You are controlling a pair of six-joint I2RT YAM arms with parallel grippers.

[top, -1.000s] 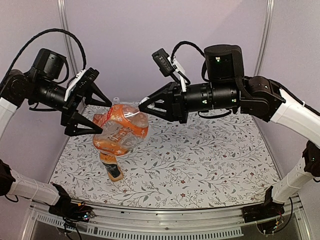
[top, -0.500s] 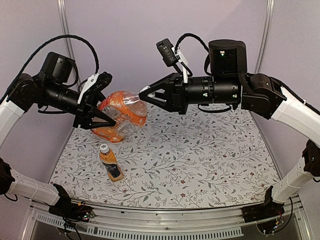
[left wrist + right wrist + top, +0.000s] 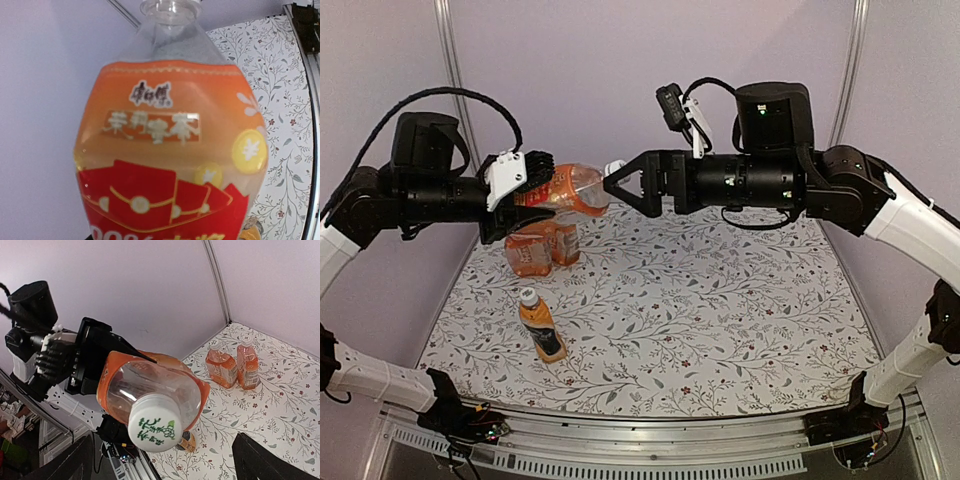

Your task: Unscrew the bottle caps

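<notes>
Right wrist: round cap (image 3: pixel 153 422), clear bottle (image 3: pixel 155 382)

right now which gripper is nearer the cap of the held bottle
Right: the right gripper, open, faces the white cap; the left gripper clamps the orange drink bottle.

Pale lilac wall (image 3: pixel 590 60) across 12 o'clock, plain, evenly lit. Metal uprights (image 3: pixel 445 60) at 11 and 1 o'clock. Tablecloth (image 3: pixel 720 330) white, grey leaf-and-flower print, centre. Aluminium rail (image 3: pixel 650 440) along 6 o'clock edge.
</notes>
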